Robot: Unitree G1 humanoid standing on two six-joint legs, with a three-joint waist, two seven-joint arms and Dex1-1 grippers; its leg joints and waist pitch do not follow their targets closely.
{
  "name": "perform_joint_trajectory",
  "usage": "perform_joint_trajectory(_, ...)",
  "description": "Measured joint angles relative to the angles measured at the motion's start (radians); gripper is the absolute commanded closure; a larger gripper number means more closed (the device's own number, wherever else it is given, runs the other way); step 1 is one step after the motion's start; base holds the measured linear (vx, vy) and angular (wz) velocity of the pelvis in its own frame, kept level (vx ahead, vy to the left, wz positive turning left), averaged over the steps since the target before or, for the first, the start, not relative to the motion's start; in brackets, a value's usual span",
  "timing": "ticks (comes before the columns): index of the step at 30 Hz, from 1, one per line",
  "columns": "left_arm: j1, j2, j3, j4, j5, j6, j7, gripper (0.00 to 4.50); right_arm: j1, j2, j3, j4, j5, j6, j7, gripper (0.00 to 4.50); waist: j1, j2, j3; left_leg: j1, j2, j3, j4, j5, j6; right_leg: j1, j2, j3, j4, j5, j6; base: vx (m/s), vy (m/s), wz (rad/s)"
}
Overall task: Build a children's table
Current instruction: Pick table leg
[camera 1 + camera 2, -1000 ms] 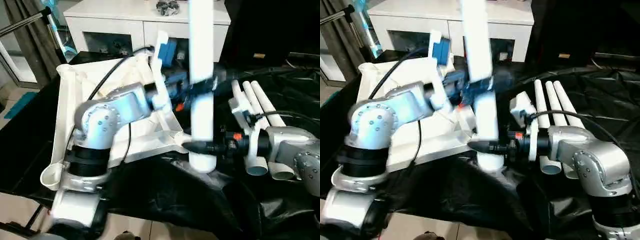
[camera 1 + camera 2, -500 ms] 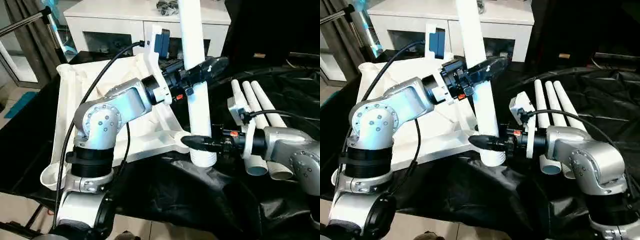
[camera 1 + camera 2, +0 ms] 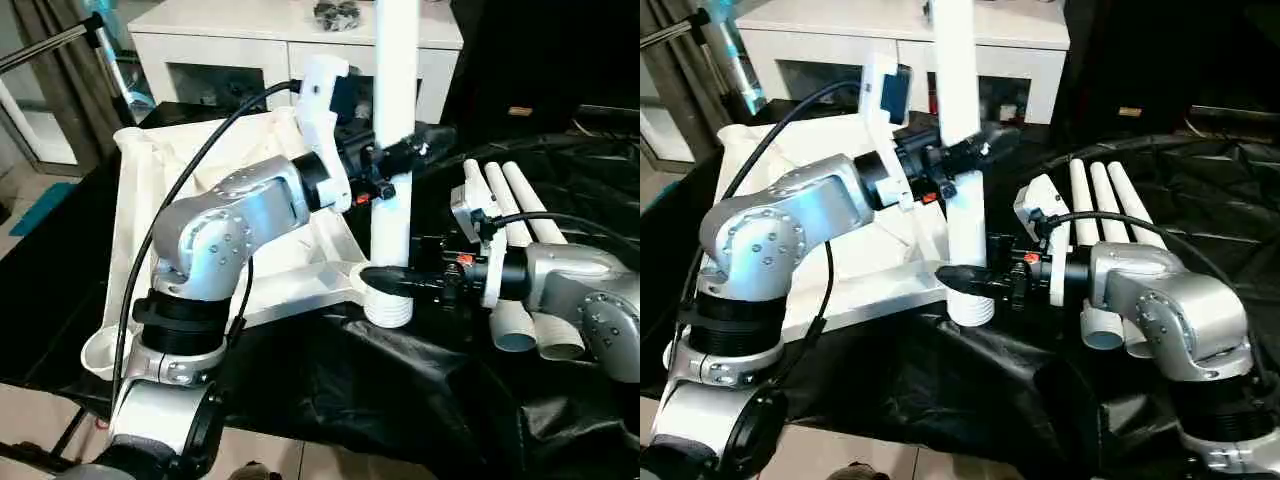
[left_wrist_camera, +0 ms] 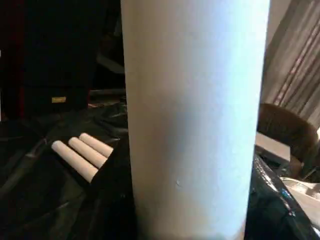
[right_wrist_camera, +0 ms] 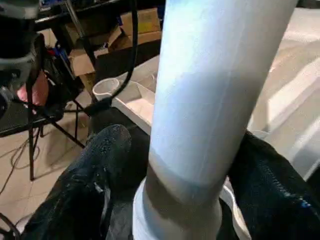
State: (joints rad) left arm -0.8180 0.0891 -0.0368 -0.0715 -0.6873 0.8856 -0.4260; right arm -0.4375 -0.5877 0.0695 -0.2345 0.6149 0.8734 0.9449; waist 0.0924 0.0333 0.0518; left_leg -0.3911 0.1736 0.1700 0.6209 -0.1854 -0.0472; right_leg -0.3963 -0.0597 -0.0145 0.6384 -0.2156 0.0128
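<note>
At lower centre of the head views the right gripper (image 3: 385,283) reaches in level from the right, its black fingers (image 5: 95,180) standing apart on either side of the upright leg (image 3: 392,200) near its ribbed foot; the right wrist view shows gaps between pads and tube, so nothing is clamped there, and it also shows a round corner socket (image 5: 106,88) of the tabletop (image 3: 150,230) beyond; higher up, mid-frame, the left gripper (image 3: 400,158) is clamped on that same leg, whose foot stands at the tabletop's near corner socket (image 3: 372,280), though whether it is seated I cannot tell; the left wrist view has the tube close up and, past it, three spare legs (image 4: 80,152) lying side by side on the black sheet (image 3: 400,400); the head views place those three at right of centre, so four legs in all, one tabletop lying underside up at left; a white cabinet (image 3: 270,40) stands along the top edge.
</note>
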Motion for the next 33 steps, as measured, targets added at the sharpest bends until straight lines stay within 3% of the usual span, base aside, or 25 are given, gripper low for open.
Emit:
perform_joint_trajectory(25, 0.000, -0.006, -0.020, 0.000, 0.013, 0.000, -0.041, 2.71, -0.027, 0.033, 0.058, 0.041, -0.034, 0.020, -0.062, 1.28, -0.001, 0.000, 0.000, 0.000, 0.000, 0.000, 0.000, 0.000, -0.001, 0.000, 0.000, 0.000, 0.001, 0.000, 0.000, 0.000, 0.000, 0.00)
perform_joint_trajectory(33, 0.000, -0.009, -0.020, -0.001, 0.013, 0.000, -0.049, 2.71, -0.026, 0.034, 0.059, 0.041, -0.032, 0.021, -0.061, 2.00, -0.001, 0.000, 0.000, 0.000, 0.000, 0.000, 0.000, 0.000, -0.001, 0.000, 0.000, 0.000, 0.001, 0.000, 0.000, 0.000, 0.000, 0.00)
